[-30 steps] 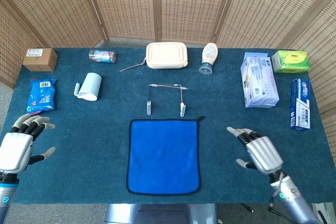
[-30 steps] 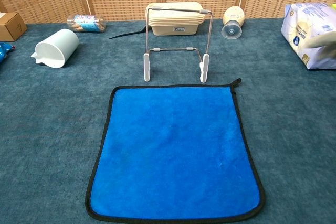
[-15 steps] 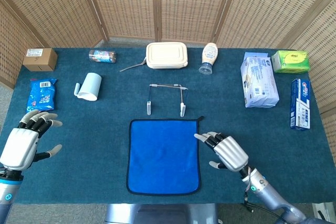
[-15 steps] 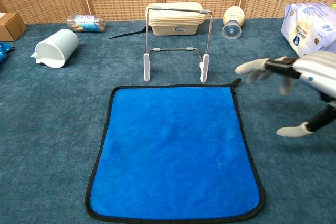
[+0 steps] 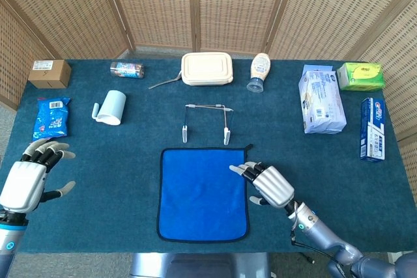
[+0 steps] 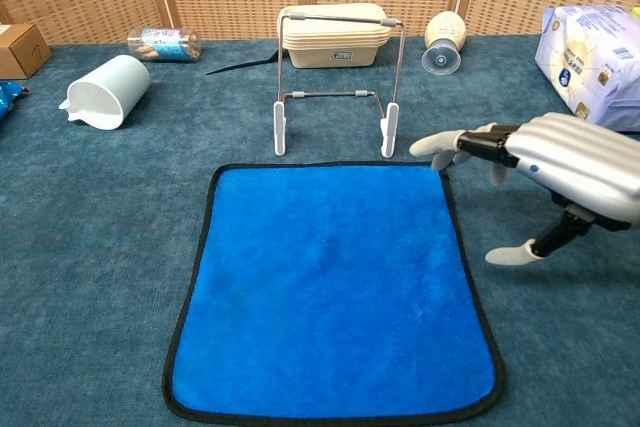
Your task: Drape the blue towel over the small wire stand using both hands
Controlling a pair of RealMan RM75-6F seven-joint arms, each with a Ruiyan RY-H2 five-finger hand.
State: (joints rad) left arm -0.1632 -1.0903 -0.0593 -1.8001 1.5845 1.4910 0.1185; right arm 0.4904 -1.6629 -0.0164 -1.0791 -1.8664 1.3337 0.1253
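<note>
Towel (image 5: 203, 193) lies flat on the table (image 5: 117, 180), nearest to the robot, and it is the landmark for the rest. Right hand (image 5: 268, 184) is at the towel's right edge, near its far right corner; its fingers (image 6: 470, 143) are stretched out and apart, the thumb held away below them, and it holds nothing. Whether the fingertips touch the cloth I cannot tell. Left hand (image 5: 29, 177) is well apart to the left of the towel, near the table's left edge, with fingers spread and nothing in it; only the head view shows it. Just beyond the towel's far edge stands the wire stand (image 5: 206, 122), upright, its two white feet close to the hem but not on it. Further left of the towel a white cup (image 5: 111, 107) lies on its side, and a blue snack bag (image 5: 51, 116) is beyond the left hand. Beyond the stand are a cream lunch box (image 5: 207, 68) and a squeeze bottle (image 5: 258, 72). Far right of the towel lie a tissue pack (image 5: 321, 99), a toothpaste box (image 5: 371, 129) and a green box (image 5: 359, 76). At the far left corner sits a cardboard box (image 5: 49, 73).
</note>
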